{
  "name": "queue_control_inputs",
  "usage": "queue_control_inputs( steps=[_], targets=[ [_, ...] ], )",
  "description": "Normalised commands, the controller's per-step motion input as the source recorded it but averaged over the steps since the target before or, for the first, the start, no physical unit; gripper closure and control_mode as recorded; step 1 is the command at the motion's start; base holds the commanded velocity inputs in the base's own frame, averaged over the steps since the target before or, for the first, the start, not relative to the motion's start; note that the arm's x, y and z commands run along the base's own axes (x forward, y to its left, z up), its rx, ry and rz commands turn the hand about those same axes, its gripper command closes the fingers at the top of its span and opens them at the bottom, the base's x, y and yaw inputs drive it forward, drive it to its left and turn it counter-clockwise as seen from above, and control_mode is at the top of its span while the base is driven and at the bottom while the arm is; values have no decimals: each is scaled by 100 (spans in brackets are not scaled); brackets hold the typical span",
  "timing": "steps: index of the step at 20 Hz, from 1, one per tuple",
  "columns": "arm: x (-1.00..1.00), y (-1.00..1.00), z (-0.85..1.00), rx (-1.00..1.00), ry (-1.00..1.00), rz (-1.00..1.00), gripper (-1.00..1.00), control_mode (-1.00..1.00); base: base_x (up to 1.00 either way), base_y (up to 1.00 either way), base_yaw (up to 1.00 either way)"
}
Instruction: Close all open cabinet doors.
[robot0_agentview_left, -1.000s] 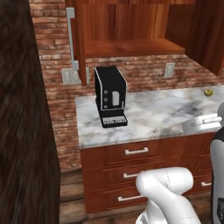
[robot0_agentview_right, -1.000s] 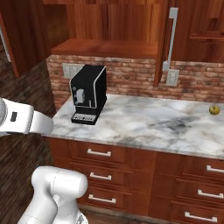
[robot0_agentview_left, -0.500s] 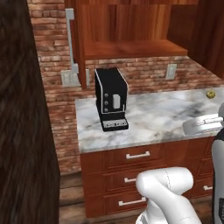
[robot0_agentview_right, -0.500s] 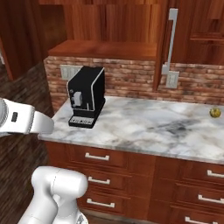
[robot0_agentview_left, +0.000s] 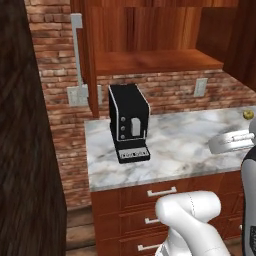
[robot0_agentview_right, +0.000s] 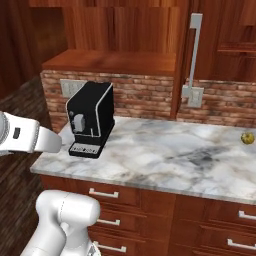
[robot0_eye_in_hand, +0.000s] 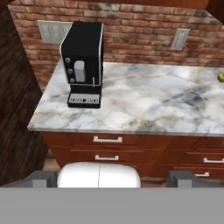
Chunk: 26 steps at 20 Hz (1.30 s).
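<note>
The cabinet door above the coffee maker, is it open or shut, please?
Open: the door stands edge-on, its handle facing sideways, exposing the shelf.

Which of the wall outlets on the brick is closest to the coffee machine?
The wide grey outlet just left of the coffee machine; the narrower one sits farther right along the brick.

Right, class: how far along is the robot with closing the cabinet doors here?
Done: nothing visible. Two cabinet doors stand swung out edge-on over the counter, baring their shelf. In hand: nothing; the fingers are spread and empty, facing the coffee machine. Left: reaching those doors and pushing them shut.
</note>
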Motion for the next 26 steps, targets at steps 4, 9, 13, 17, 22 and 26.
queue_control_inputs(
  steps=[4, 9, 13, 17, 22, 26],
  targets=[
    [0, 0, 0, 0, 0, 0, -100, 100, 32, -38, 0],
    [0, 0, 0, 0, 0, 0, -100, 100, 34, -34, 0],
    [0, 0, 0, 0, 0, 0, -100, 100, 38, -21, 0],
    [0, 0, 0, 0, 0, 0, -100, 100, 39, 0, -3],
    [0, 0, 0, 0, 0, 0, -100, 100, 43, 0, -4],
    [0, 0, 0, 0, 0, 0, -100, 100, 47, 0, -5]
  ],
)
